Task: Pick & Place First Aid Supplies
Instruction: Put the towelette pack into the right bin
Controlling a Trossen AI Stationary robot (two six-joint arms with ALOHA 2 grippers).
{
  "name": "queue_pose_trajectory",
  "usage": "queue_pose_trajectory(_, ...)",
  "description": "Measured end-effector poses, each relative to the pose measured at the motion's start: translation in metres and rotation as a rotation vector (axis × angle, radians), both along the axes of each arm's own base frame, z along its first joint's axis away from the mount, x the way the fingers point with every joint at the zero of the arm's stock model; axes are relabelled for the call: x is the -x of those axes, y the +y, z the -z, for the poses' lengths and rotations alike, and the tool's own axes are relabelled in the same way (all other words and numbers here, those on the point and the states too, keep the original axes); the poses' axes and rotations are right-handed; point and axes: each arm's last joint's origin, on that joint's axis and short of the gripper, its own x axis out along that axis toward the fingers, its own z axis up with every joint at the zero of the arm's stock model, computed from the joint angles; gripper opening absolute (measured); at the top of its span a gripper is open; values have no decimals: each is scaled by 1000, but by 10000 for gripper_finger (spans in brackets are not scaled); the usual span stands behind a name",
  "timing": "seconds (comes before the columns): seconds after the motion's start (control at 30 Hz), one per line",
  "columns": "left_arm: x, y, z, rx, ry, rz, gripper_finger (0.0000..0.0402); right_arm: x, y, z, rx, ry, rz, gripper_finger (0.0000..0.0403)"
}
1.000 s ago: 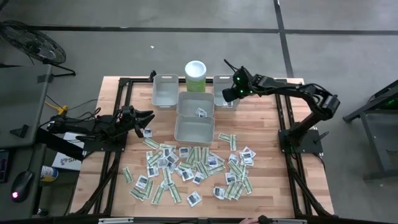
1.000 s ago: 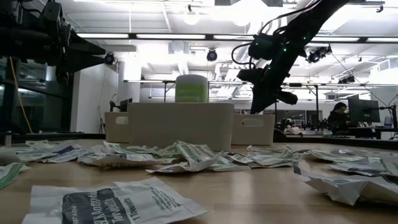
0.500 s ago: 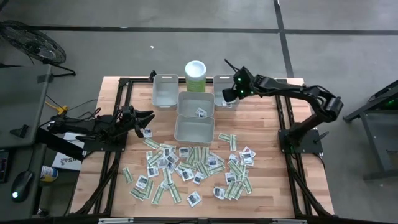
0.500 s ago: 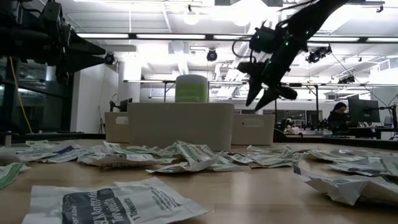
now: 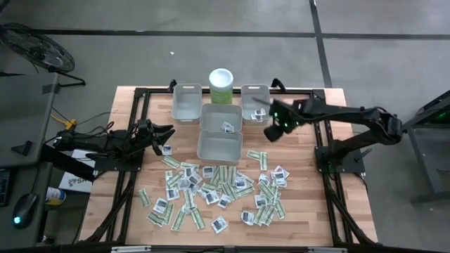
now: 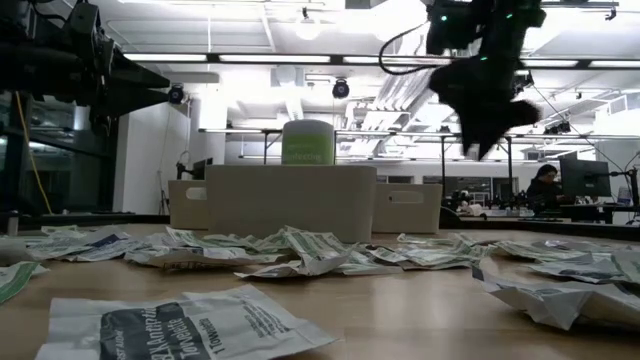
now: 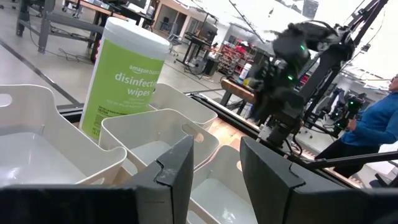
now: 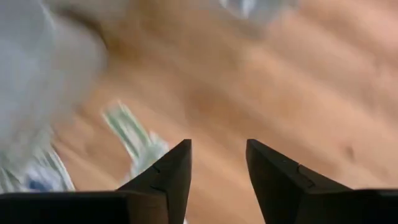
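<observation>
Your wooden table [image 5: 302, 211] sits on a grey concrete floor. Your left gripper [image 5: 166, 134] waits at the left edge, fingers apart, empty. Packets [image 5: 211, 190] litter the near half. Your right gripper [image 5: 271, 131] hovers beside the bins [image 5: 219, 133], fingers apart, packets below and nearer.

The table top [image 5: 302, 183] is pale wood made of long planks, smooth and a bit shiny, with a black metal frame [image 5: 140, 95] around it. The small flat packets [image 5: 211, 191] look like thin crinkly paper, white and pale green. The grey box-shaped bins [image 5: 220, 144] are smooth matt plastic. The tall green canister [image 7: 121, 78] has a glossy label and a white plastic lid. The gripper fingers [image 8: 165, 180] are dark matt plastic.
</observation>
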Motion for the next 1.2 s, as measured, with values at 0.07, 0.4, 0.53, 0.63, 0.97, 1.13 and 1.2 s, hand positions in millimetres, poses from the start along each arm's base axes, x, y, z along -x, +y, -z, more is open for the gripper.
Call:
queue_pose_trajectory(0.07,0,0,0,0,0,0,131,4,14,1,-40,63,13,143)
queue_pose_trajectory(0.4,0,0,0,0,0,0,131,13,74,31,-199,152,15,149)
queue_pose_trajectory(0.53,0,0,0,0,0,0,131,15,93,42,-236,151,-3,154)
queue_pose_trajectory(0.63,0,0,0,0,0,0,131,17,102,47,-245,153,11,159)
queue_pose_trajectory(0.97,0,0,0,0,0,0,131,17,117,75,-278,36,94,159)
queue_pose_trajectory(1.13,0,0,0,0,0,0,131,20,117,81,-261,34,114,156)
queue_pose_trajectory(1.2,0,0,0,0,0,0,131,20,118,82,-256,28,112,157)
